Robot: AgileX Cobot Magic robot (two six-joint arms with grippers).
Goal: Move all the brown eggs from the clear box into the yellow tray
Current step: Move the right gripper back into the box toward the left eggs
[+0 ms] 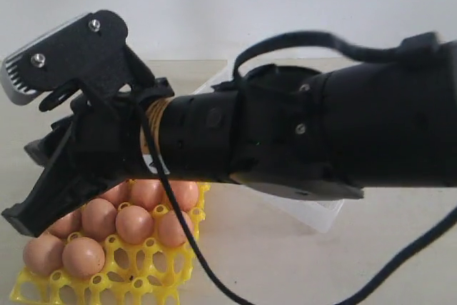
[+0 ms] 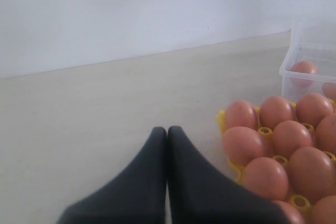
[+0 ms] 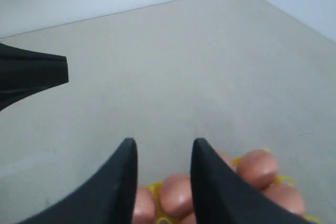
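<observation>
Matte beige flat tabletop is observed across the whole scene; it is bordered at the rear by a plain white wall.

Exterior camera is looking low across the table, right arm crowding its frame close-up; both wrist cameras are skimming low, all three catching the yellow tray.

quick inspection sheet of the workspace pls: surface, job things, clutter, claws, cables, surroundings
surface: beige tabletop
job's things: smooth brown eggs sit in cups of the bright yellow plastic lattice tray; at least one egg in the clear plastic box
clutter: nothing seen
grippers: left claw shut, empty; right claw open over the tray, nothing between its tips
cables: black cable hangs from the black arm across the tray
surroundings: plain white wall
</observation>
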